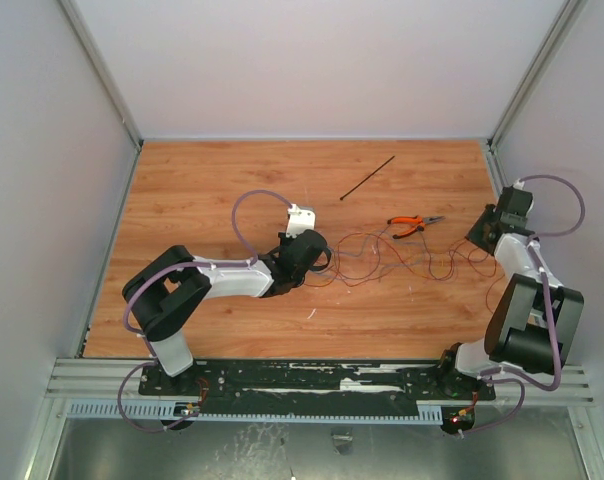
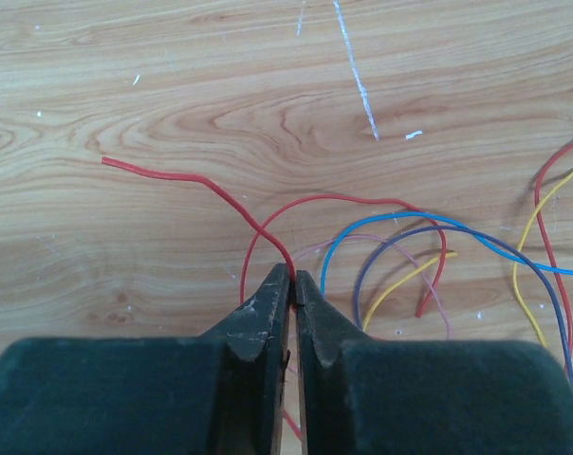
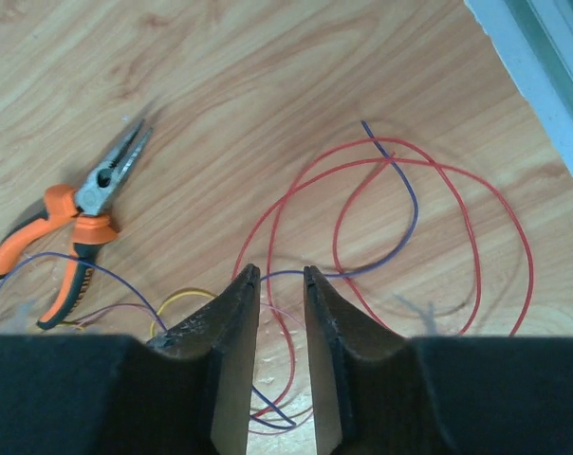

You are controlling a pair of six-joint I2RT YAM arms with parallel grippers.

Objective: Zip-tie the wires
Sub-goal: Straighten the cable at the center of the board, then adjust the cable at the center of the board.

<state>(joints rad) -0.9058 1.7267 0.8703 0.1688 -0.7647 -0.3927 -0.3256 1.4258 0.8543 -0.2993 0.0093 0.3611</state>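
Note:
The wires [image 1: 444,262] lie as a loose tangle of thin red, purple, blue and yellow strands across the middle right of the wooden table. My left gripper [image 1: 324,258] sits at their left end; in the left wrist view it [image 2: 293,275] is shut on a red wire [image 2: 343,198] pinched at the fingertips. My right gripper [image 1: 480,238] hovers over the tangle's right end; in the right wrist view it [image 3: 281,273] is open, with red and purple loops [image 3: 400,161] lying under and beyond the tips. The zip tie [image 1: 368,178] lies alone, farther back.
Orange-handled pliers [image 1: 414,226] lie just behind the wires, between the two grippers, and also show in the right wrist view [image 3: 78,223]. Pale walls enclose the table on three sides; a metal rail [image 1: 312,385] runs along the near edge.

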